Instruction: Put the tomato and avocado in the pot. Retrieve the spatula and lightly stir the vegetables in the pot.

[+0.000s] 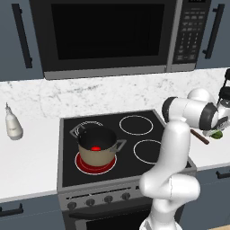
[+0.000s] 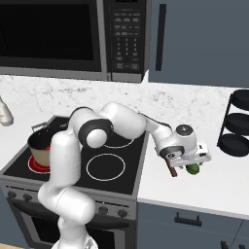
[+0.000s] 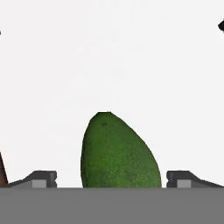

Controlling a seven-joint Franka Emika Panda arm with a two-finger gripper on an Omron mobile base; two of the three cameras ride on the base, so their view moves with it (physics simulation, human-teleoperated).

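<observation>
White counter (image 3: 113, 57), avocado (image 3: 119, 153) tip away.

Hand low over avocado (image 2: 193, 168) beside spatula (image 2: 170, 169); fingers visible.

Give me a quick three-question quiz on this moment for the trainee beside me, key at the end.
1. True or false: the tomato already lies inside the pot.
2. Which thing sits between the fingers of the gripper? A) spatula B) avocado C) bottle
3. Fill in: the spatula lies on the ______, to the right of the stove.

Key: 1 true. 2 B, the avocado; the fingers stand apart on either side of it, not yet closed. 3 counter.
</observation>
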